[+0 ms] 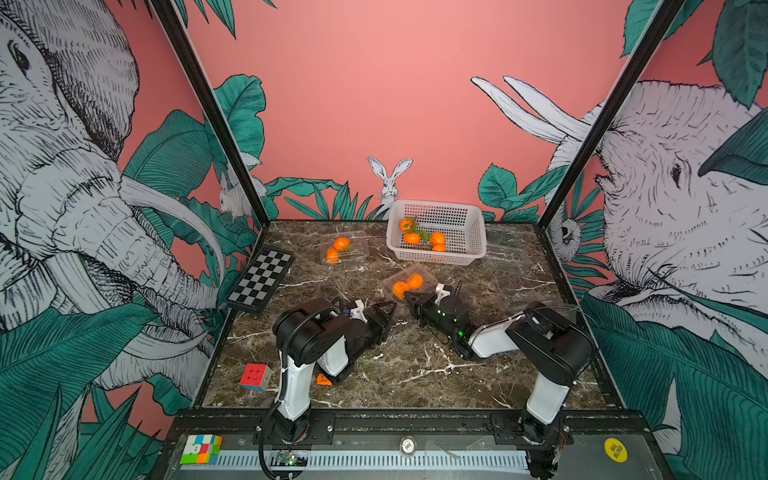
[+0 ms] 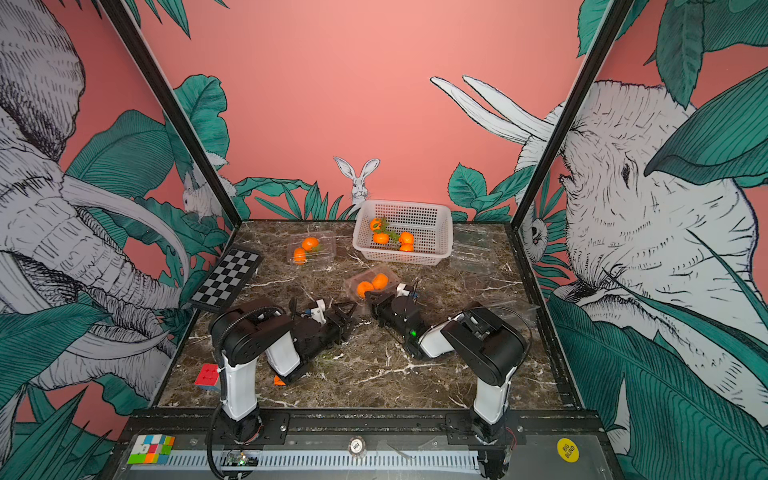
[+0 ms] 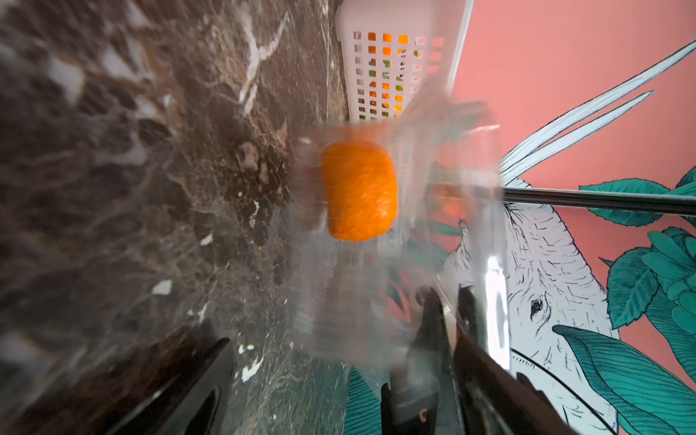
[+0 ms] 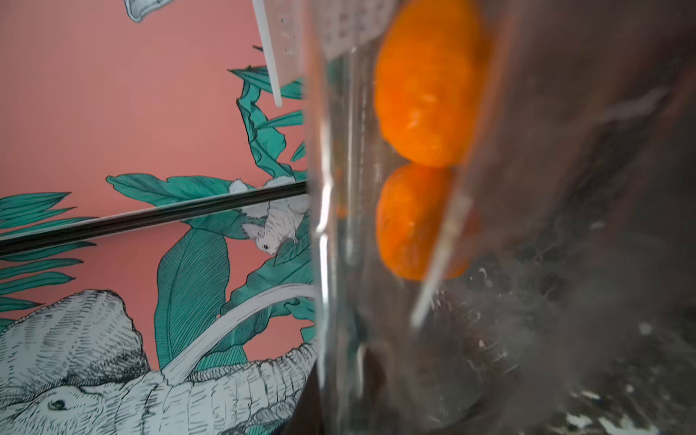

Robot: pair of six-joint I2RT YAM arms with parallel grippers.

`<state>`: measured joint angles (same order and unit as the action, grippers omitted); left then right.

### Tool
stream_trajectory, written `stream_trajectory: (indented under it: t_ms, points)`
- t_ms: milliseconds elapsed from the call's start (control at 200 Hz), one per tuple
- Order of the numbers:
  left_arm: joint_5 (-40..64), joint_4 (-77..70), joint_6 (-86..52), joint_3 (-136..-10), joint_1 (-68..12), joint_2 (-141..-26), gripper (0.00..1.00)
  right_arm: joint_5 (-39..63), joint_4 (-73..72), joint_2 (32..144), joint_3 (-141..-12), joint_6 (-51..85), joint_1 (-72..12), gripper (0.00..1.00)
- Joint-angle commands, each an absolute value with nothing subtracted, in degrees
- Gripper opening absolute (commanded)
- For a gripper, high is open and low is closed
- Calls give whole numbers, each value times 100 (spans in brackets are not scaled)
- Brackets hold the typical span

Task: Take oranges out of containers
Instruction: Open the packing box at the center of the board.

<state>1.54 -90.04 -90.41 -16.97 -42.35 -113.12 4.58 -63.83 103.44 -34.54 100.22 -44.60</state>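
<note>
marble table (image 1: 415,365), shown in both top views, bearing every item of the task. white basket (image 1: 471,232) at the far edge, four oranges (image 1: 412,238) inside; it appears to serve as the drop-off. two empty containers (image 1: 505,251) lie flat just right of the basket, presumably finished with. far container (image 1: 361,245), left of the basket, holds two fruits; whether its lid is shut cannot be told. near container (image 1: 427,272), mid-table, holds the near pair (image 1: 401,289), the two fruits touching one another. right gripper (image 1: 411,297) meets this box at its near edge. in the left wrist view two dark fingers (image 3: 431,312) stand almost together with clear plastic between them, so the gripper is judged to pinch the lid flap, most likely to lift it or to steady the box. left gripper (image 1: 386,311) stands just beside the same box, jaws spread wide and empty. it seems placed to brace the base or to reach a fruit once the lid clears.
</note>
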Motion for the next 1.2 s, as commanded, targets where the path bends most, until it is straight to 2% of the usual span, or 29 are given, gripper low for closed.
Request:
stream_trajectory:
  t_ms: [0,360,530,915,1140,1195]
  points:
    - [232,-8038,-8904,-1601,-4305,-11619,92,791,-6719,10443,-3581,10079,-4667,17]
    - [192,-8036,-8908,-1520,-4314,-11637,92,587,-6850,10365,-3567,10099,-4667,21]
    - [143,-8034,-8816,-1417,-4307,-11617,87,715,-6614,10244,-3734,9942,-4580,30]
    - [92,-8041,-8711,-1160,-4242,-11549,86,1338,-5322,9711,-4275,9146,-4076,54]
    - [263,-7703,-8558,-1066,-4052,-11074,91,1822,-4011,9527,-5036,8350,-3834,67]
    - [380,-7488,-8438,-1042,-3776,-10900,92,1958,-3793,9573,-5227,8196,-3799,72]
